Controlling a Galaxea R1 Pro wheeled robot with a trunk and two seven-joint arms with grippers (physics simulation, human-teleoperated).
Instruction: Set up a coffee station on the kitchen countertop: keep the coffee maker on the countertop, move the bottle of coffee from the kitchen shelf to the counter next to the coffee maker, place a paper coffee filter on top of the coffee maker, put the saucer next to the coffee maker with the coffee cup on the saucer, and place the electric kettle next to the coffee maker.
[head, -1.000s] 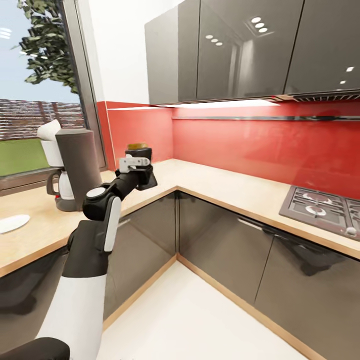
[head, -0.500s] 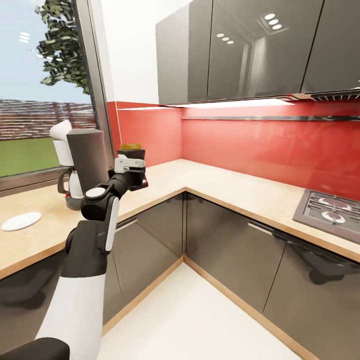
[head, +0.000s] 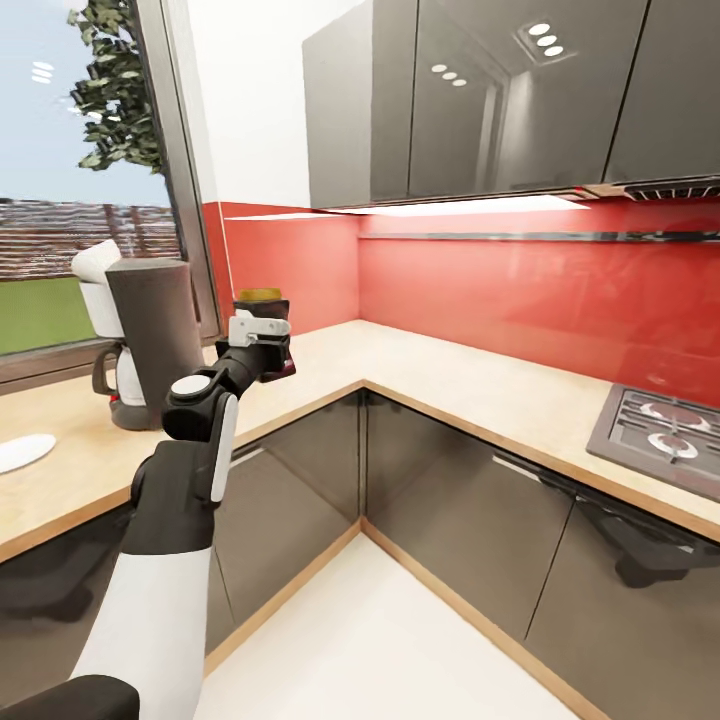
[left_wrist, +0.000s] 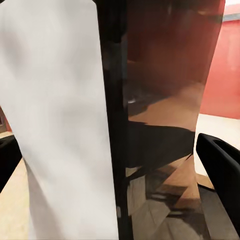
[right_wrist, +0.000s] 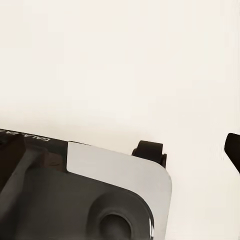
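Camera panned right; left gripper (head: 262, 345) grasping bottle of coffee (head: 259, 312) beside coffee maker (head: 140, 340), saucer (head: 22, 452) beyond.

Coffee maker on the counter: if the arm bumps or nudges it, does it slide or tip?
Probably tips before sliding: the coffee maker is a tall, narrow column on the countertop. Its white carafe looks seated loosely, so a nudge may dislodge it. The smooth casing likely offers poor grip.
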